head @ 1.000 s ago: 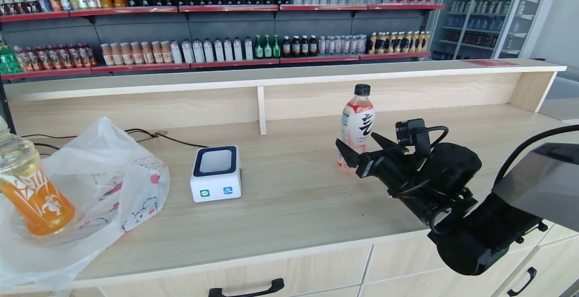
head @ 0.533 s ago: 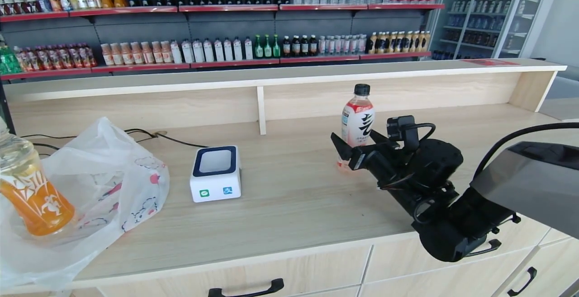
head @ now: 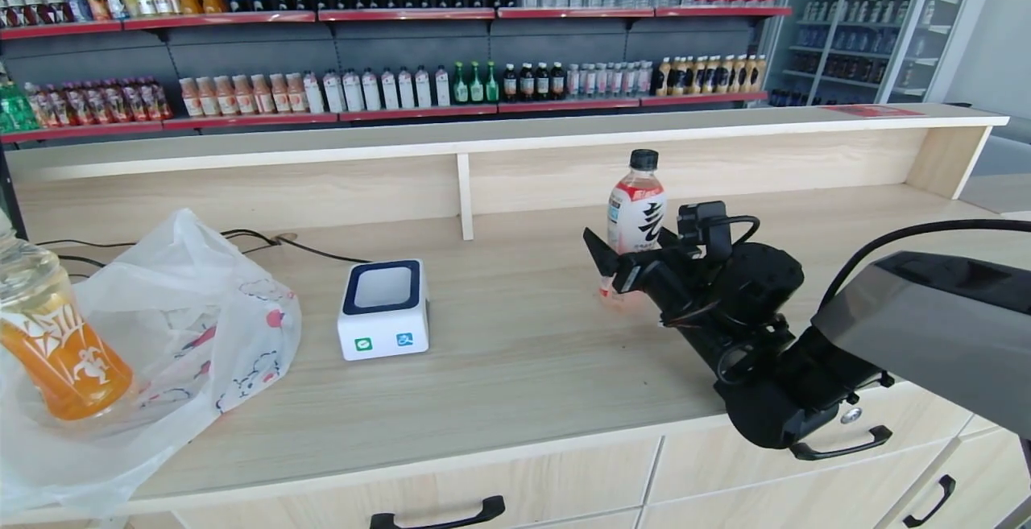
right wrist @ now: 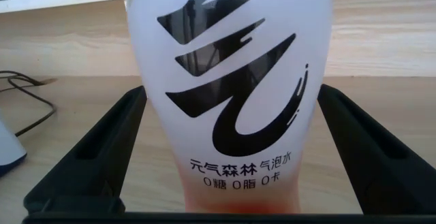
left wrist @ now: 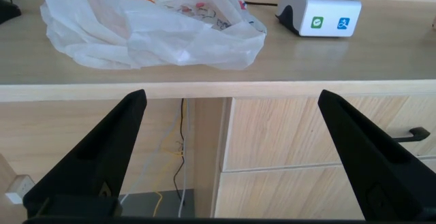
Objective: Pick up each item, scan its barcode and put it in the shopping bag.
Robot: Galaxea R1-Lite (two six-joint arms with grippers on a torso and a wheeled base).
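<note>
Right hand [head: 624, 249] released, spread either side of the upright pink drink bottle [head: 636, 203] on the tabletop [head: 515, 352]; left hand [left wrist: 231, 98] released, below the tabletop's edge.

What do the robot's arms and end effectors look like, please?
The right arm is matt black with rounded joints, a grey upper shell and looping black cables. The right end effector and left end effector each have two black wedge-shaped fingers.

Shopping bag [head: 185, 295], apparently holding one bottle [head: 56, 344], left of scanner [head: 384, 310]; second bottle [head: 638, 207] right.
</note>
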